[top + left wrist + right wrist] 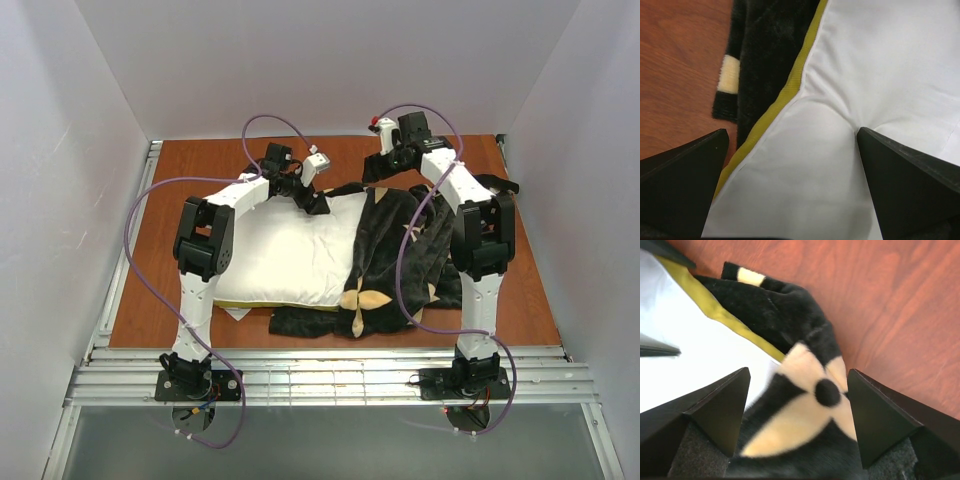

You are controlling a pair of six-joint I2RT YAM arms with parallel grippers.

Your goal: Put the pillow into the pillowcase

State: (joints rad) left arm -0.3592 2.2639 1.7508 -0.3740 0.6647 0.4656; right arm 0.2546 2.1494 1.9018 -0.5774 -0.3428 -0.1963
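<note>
The white pillow [290, 250] lies flat on the table, with a yellow band [790, 85] along its far edge. The black pillowcase [390, 250] with tan flowers is bunched over the pillow's right end, and a strip of it shows under the near edge. My left gripper [318, 200] is at the pillow's far edge. In the left wrist view it [792, 131] stands wide open, straddling white pillow fabric [880, 65]. My right gripper [385, 170] is at the far right corner. Its jaws [799, 371] are apart with blurred pillowcase plush [805, 405] filling the gap.
The wooden table [200, 170] is walled in white on three sides. A metal rail [320, 375] runs along the near edge by the arm bases. Purple cables [135, 215] loop off both arms. Bare wood shows beyond the pillow's far edge.
</note>
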